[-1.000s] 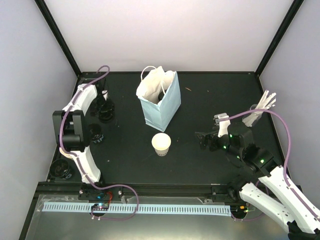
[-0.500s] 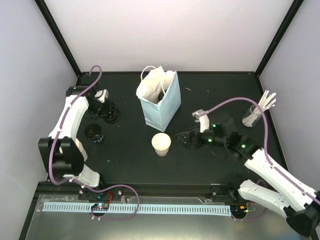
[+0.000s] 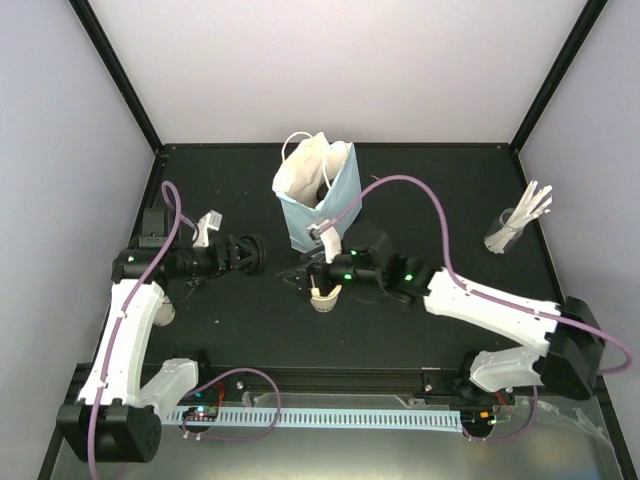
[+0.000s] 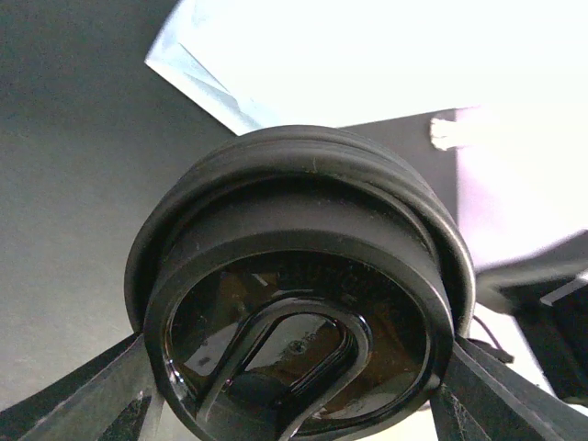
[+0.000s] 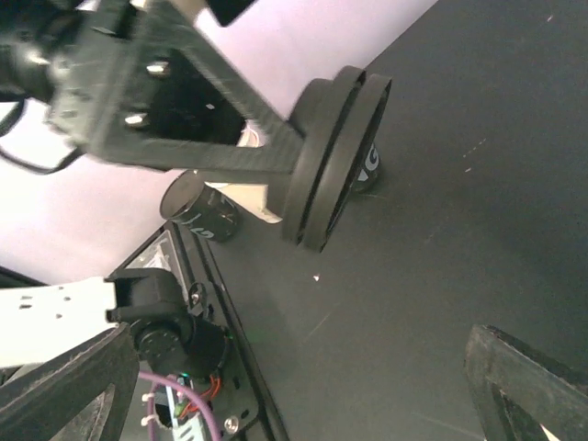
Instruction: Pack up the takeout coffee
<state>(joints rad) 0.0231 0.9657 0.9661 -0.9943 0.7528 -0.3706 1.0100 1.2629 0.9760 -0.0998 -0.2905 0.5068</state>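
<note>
**Capping the open cup: square the lid up before pressing**

Left jaws: partway open, clamped across the rim of two stacked black lids (image 4: 303,349). The lids are in the air to the left of the cream paper cup (image 3: 323,298), apart from it, and stand on edge. Their top faces look back at my left wrist and their undersides point away from me.

Right jaws: spread wide, holding nothing. The right wrist view shows the left gripper with the lids, and some table (image 5: 441,230), between the fingers. From above they sit right at the cup, which stands open-topped on the table just in front of the light-blue paper bag (image 3: 343,185). I can't tell whether the fingers touch the cup wall. I can't make out a carrier.

My read: right takes one lid off the stack that left holds.

How to do it well:
- Right closes on the rim of one lid only, and gently. An ovalled lid won't fit a cup.
- Whichever hand caps the cup pitches the wrist down so the lid's underside faces the table, flat, before it crosses the rim.
- Centre over the rim, then come straight down. A tilted entry catches one side and tips the cup.
- Mind the purple cable (image 3: 400,179) looping past the bag.
</note>
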